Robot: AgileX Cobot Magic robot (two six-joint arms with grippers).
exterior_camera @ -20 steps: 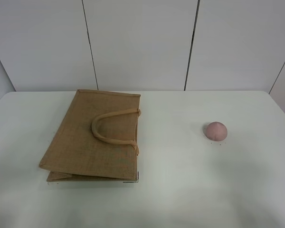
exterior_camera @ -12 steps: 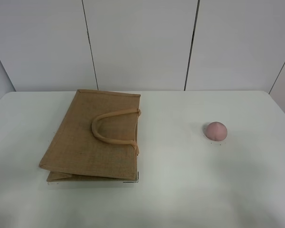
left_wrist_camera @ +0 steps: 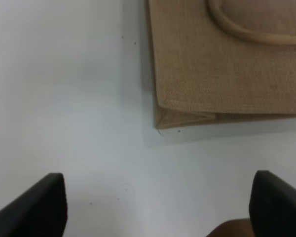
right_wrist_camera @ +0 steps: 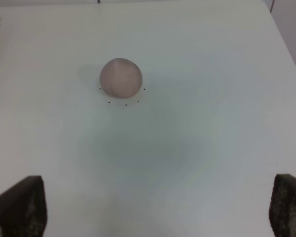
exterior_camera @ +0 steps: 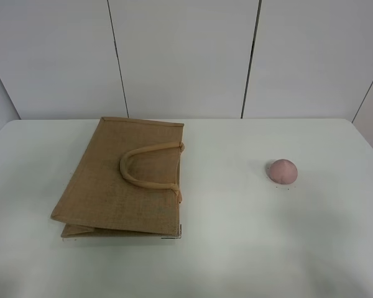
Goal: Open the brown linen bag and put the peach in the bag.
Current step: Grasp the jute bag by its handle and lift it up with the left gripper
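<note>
brown linen bag (exterior_camera: 121, 180) lies flat on the table (exterior_camera: 236, 236), just ahead of the left gripper (left_wrist_camera: 157, 212), jaws spread wide and empty; the peach (exterior_camera: 283, 171) sits well apart from the bag, ahead of the right gripper (right_wrist_camera: 153, 210), likewise spread

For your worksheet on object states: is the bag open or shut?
Shut: the bag lies flat on the table, sides pressed together, a handle on top.

High view sees all; wrists high and back from bag (left_wrist_camera: 227, 64), peach (right_wrist_camera: 121, 76).
</note>
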